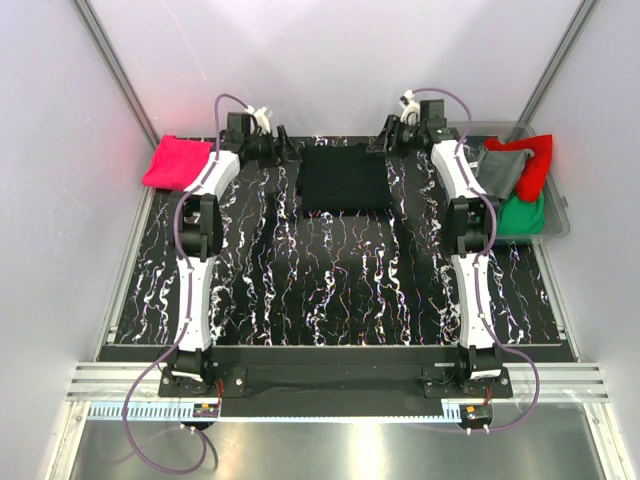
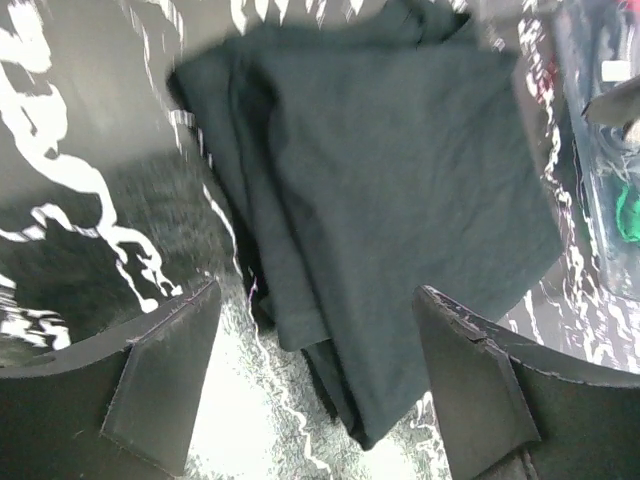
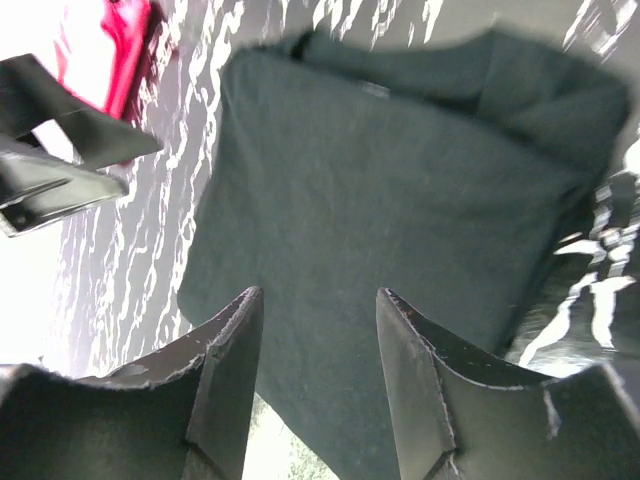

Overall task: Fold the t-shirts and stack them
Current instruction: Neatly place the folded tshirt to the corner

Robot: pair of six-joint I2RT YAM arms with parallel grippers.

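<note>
A black t-shirt (image 1: pixel 345 180) lies folded into a rectangle at the far middle of the table; it also shows in the left wrist view (image 2: pixel 390 170) and the right wrist view (image 3: pixel 400 200). My left gripper (image 1: pixel 283 148) is open and empty at its far left corner (image 2: pixel 318 300). My right gripper (image 1: pixel 388 140) is open and empty just off its far right corner (image 3: pixel 320 300). A pink-red t-shirt (image 1: pixel 178 162) lies at the far left. Red (image 1: pixel 535 160), grey (image 1: pixel 503 168) and green (image 1: pixel 524 213) t-shirts lie in a bin at the right.
The table (image 1: pixel 340 290) has a black surface with white marbling. A clear plastic bin (image 1: pixel 558 222) stands at its far right edge. Grey walls close in the left, back and right sides. Both arm bases sit at the near edge.
</note>
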